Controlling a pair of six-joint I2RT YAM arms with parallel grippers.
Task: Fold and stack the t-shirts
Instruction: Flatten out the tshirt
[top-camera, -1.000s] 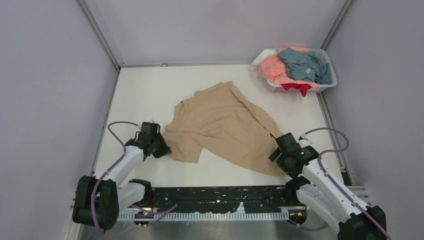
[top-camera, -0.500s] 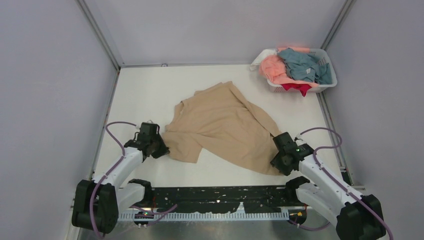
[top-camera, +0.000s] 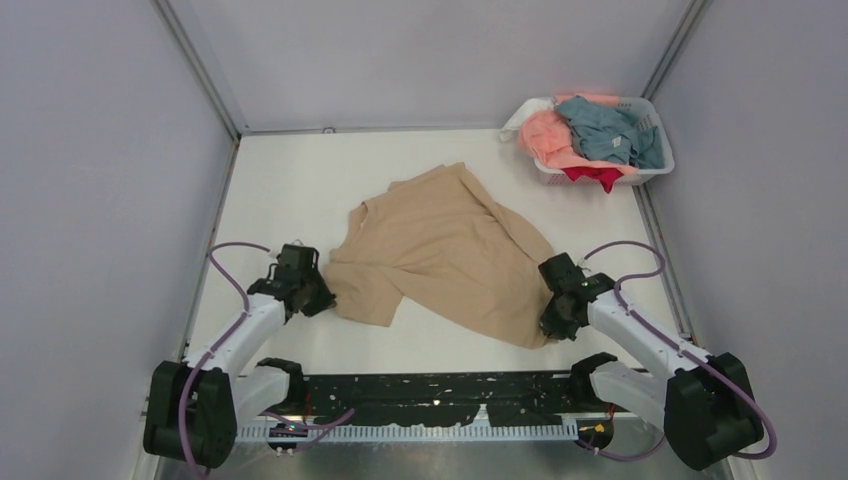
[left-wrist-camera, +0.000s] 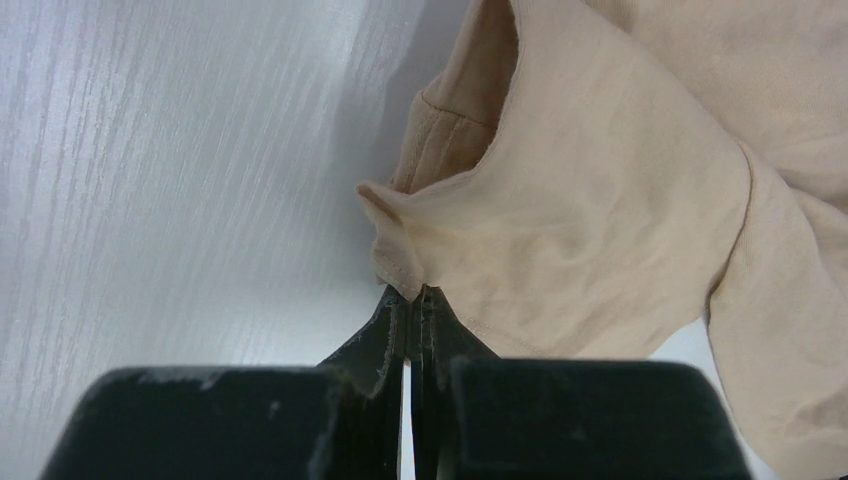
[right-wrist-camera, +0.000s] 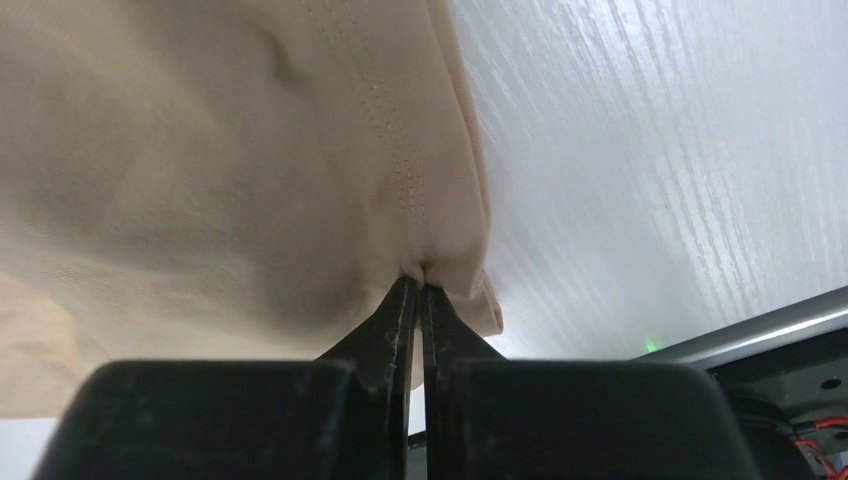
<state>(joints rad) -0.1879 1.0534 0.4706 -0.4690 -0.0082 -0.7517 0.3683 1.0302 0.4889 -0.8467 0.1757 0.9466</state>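
Observation:
A large tan-beige t-shirt (top-camera: 450, 250) lies crumpled on the white table (top-camera: 300, 180). My left gripper (top-camera: 322, 298) is shut on its near-left hem (left-wrist-camera: 400, 285), which bunches at the fingertips in the left wrist view. At the shirt's near-right corner my right gripper (top-camera: 549, 322) is shut on the stitched hem (right-wrist-camera: 425, 265). More t-shirts, salmon-pink (top-camera: 548, 138), grey-blue (top-camera: 605, 130) and red (top-camera: 592, 176), are piled in the basket at the back right.
The white slotted basket (top-camera: 650, 172) stands in the table's far right corner. Grey walls close in on the left, the back and the right. A black rail (top-camera: 430, 390) runs along the near edge between the arm bases.
My right gripper moved left onto the shirt's near-right corner and closed on its hem, pulling that corner in a little. The left gripper has stayed shut on the left hem.

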